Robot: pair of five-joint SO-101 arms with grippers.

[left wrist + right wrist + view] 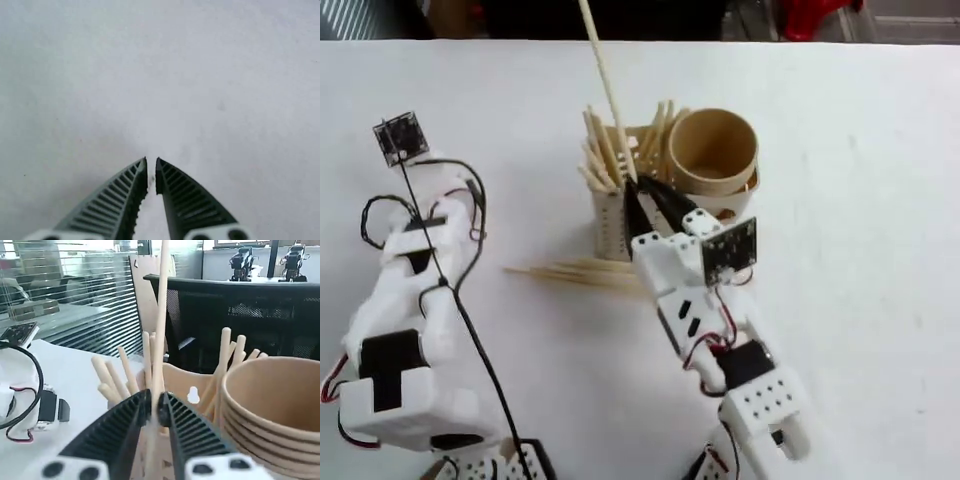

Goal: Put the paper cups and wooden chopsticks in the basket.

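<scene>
A pale wooden basket (pixel 611 215) stands mid-table with several chopsticks (pixel 601 155) upright in it and a stack of paper cups (pixel 712 152) in its right side. My right gripper (pixel 638 187) hovers at the basket's near edge, shut on one long chopstick (pixel 607 85) that points up and away. In the right wrist view the held chopstick (pixel 160 320) rises between the black fingers (pixel 122 427), with the paper cups (pixel 272 410) beside it. A loose bundle of chopsticks (pixel 575 272) lies on the table left of that arm. My left gripper (pixel 151 175) is shut over bare table.
The left arm (pixel 405 310) rests folded at the near left with its cable looping across the white table (pixel 850 250). Open room lies on the right half and along the far edge. A black chair (pixel 240 310) stands behind the table.
</scene>
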